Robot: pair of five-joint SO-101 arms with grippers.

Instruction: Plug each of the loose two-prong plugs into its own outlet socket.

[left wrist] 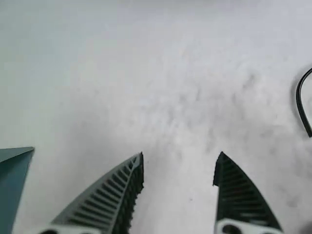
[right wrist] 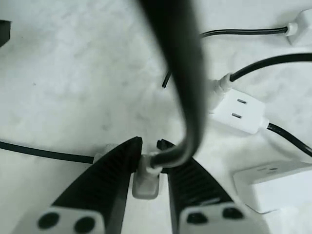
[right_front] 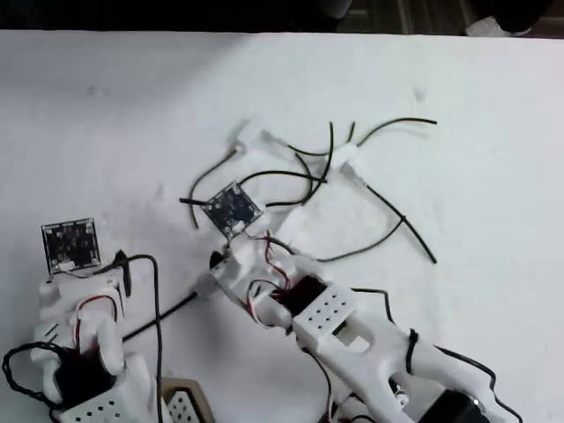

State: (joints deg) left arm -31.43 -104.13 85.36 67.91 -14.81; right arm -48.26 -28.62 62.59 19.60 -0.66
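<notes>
The right tool (right wrist: pixel 150 143) was clamped on a white two-prong plug (right wrist: pixel 145 182), near an outlet socket (right wrist: pixel 238 113) whose slots lay empty. The left tool (left wrist: pixel 180 156) gaped wide over the bare surface (left wrist: pixel 146 73). As far as could be seen, no plug was seated yet.

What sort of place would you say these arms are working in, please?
Probably a robotics lab bench rather than a home: a white-covered table strewn with loose black cords and white outlet sockets, plus two small square circuit boards on the arms.
</notes>
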